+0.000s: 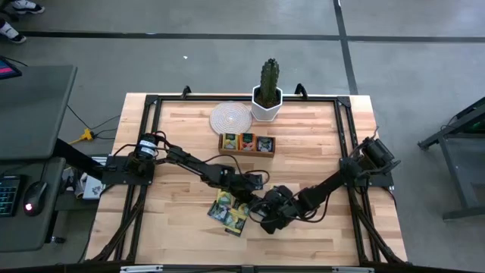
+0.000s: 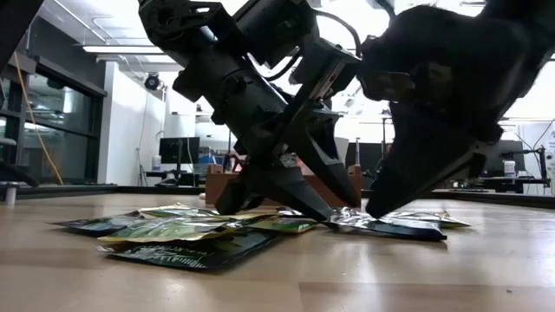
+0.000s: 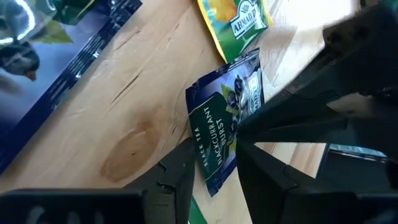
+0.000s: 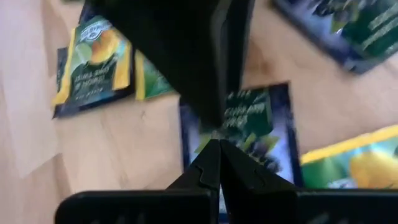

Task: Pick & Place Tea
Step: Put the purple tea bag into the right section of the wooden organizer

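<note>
table: we've got the wooden table point(image 1: 182, 163) with the loose pile of tea packets point(image 1: 229, 211) sitting around 6 o'clock, near the front edge

tray: the wooden tray point(image 1: 247, 152) sits just above the middle, toward 12 o'clock from the pile, with some packets already standing in its compartments; a potted cactus point(image 1: 268, 89) and a round mat point(image 1: 230, 117) are behind it

left gripper: the left gripper point(image 3: 214, 165) is down at the 3 o'clock edge of the pile, fingers partly apart and straddling a dark blue blackcurrant packet point(image 3: 225, 118). Not clamped yet as far as we can see

right gripper: the right gripper point(image 4: 217, 157) has its fingers pressed together, tips down on that same dark packet, looks like it's pinning it

step: we reckon this is the pick, with one arm steadying while the other gets an edge

next: we'd say the left fingers need to close on the packet's edge, the right tip has to let go, then lift and carry it toward 12 o'clock to the tray. Thin foil, so slipping is the worry
</note>
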`<control>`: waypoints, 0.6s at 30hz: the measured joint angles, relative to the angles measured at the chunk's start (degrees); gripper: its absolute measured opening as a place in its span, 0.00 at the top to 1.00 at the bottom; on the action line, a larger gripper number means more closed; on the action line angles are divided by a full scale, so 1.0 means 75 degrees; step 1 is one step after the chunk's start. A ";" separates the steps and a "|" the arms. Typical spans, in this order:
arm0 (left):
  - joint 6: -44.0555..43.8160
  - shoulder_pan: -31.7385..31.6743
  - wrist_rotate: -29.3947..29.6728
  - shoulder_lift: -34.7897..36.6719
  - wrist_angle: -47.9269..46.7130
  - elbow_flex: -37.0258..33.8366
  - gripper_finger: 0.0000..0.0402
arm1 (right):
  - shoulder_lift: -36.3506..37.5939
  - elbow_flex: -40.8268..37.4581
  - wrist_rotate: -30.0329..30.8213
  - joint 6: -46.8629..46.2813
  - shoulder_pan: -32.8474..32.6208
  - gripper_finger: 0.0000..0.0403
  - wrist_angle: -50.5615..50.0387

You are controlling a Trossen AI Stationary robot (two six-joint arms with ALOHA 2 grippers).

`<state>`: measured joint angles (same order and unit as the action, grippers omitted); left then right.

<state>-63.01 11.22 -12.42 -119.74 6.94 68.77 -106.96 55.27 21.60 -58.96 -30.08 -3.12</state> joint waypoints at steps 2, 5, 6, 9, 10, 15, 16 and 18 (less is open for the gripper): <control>0.0038 -0.0003 -0.0001 0.0000 -0.0003 0.0009 0.74 | 0.0000 0.0006 0.0033 0.0066 0.0015 1.00 0.0039; 0.0133 0.0000 -0.0006 0.0000 -0.0011 0.0012 0.82 | 0.0000 0.0006 0.0047 0.0053 0.0011 1.00 0.0131; 0.0164 0.0003 -0.0004 0.0000 -0.0020 0.0013 0.85 | 0.0002 0.0017 0.0037 0.0028 0.0011 1.00 0.0174; 0.0229 0.0000 -0.0003 0.0000 -0.0083 0.0015 0.96 | 0.0022 0.0023 0.0000 -0.0024 0.0011 1.00 0.0141; 0.0268 0.0000 0.0017 0.0000 -0.0129 0.0015 0.98 | 0.0037 0.0023 0.0000 -0.0024 0.0014 1.00 0.0129; 0.0579 0.0000 0.0087 0.0000 -0.0214 0.0015 0.99 | 0.0343 0.0023 0.0098 -0.0057 0.0011 1.00 -0.0031; 0.0605 0.0000 0.0125 0.0000 -0.0237 0.0015 1.00 | 0.0440 0.0023 0.0159 -0.0065 0.0011 1.00 -0.0144; 0.0661 -0.0003 0.0198 0.0000 -0.0321 0.0015 1.00 | 0.0699 0.0023 0.0206 -0.0095 0.0011 1.00 -0.0408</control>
<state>-58.06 11.20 -10.93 -119.74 4.53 68.88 -101.72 55.44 23.15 -59.68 -30.00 -6.18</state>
